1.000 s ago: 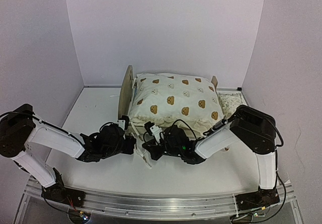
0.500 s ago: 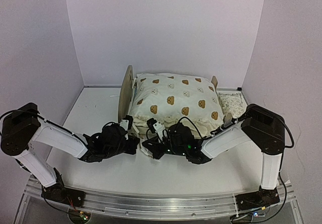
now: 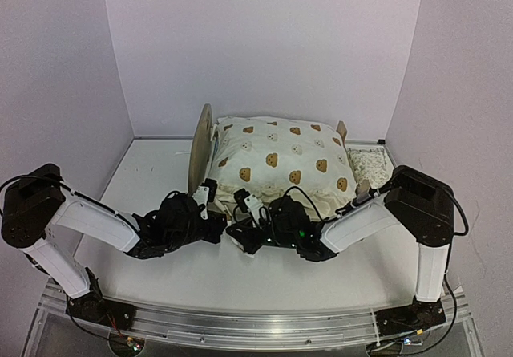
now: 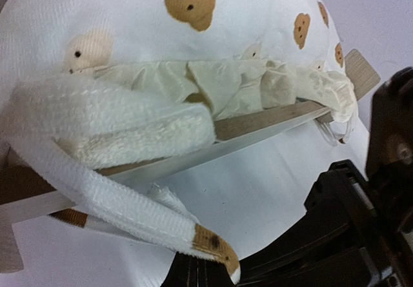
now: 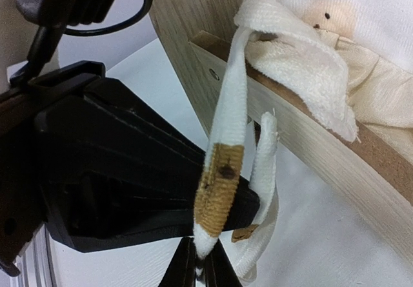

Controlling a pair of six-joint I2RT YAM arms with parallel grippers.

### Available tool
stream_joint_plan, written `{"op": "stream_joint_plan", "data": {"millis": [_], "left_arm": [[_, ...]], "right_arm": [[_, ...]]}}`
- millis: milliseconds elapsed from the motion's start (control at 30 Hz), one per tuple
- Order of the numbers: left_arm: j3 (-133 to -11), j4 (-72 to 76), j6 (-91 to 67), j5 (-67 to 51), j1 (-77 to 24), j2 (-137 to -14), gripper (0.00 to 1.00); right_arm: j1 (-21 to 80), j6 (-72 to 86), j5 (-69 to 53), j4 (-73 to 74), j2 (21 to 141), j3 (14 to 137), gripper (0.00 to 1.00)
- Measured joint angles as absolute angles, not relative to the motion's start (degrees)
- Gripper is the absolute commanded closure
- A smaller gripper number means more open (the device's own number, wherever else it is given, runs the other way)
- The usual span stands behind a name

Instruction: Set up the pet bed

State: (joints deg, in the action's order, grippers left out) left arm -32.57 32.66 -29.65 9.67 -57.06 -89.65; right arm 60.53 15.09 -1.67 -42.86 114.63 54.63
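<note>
The pet bed [image 3: 202, 142] stands at the back middle, its tall plywood headboard on the left. A cream bear-print quilt [image 3: 280, 164] lies puffed over it and hides the mattress. Both grippers meet low at the bed's near side rail [image 4: 258, 124]. My left gripper [image 4: 201, 275] is shut on a folded strip of the quilt's edge [image 4: 116, 203] that hangs over the rail. My right gripper [image 5: 205, 269] pinches another hanging strip of the quilt [image 5: 222, 171], its tip between the fingers. In the top view the left gripper [image 3: 210, 215] and right gripper [image 3: 239, 230] sit nearly touching.
A pale speckled cloth item [image 3: 370, 163] lies on the table right of the bed. Enclosure walls close in the left, back and right. A metal rail [image 3: 256, 325] with the arm bases runs along the near edge. The left arm's black body [image 5: 116, 171] fills the right wrist view's left.
Both grippers have risen a little by the bed's side rail, carrying the quilt's edge with them. The right arm's elbow has shifted to the right.
</note>
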Motion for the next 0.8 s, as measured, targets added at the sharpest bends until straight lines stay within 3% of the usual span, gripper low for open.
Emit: {"op": "stream_joint_plan", "data": {"millis": [300, 500, 800], "left_arm": [[-32.53, 35.05, -28.33, 9.17, -57.08, -90.98, 1.0], [-32.42, 36.32, -27.68, 9.17, -57.06, -92.36, 1.0], [-32.1, 39.45, -26.3, 9.23, -57.06, -93.24, 1.0]], "right_arm": [[60.53, 14.63, -1.35, -42.85, 114.59, 52.04, 0.78], [60.53, 13.1, -0.63, -42.51, 111.77, 49.2, 0.61], [60.14, 10.43, 0.1, -40.64, 101.82, 44.76, 0.55]]}}
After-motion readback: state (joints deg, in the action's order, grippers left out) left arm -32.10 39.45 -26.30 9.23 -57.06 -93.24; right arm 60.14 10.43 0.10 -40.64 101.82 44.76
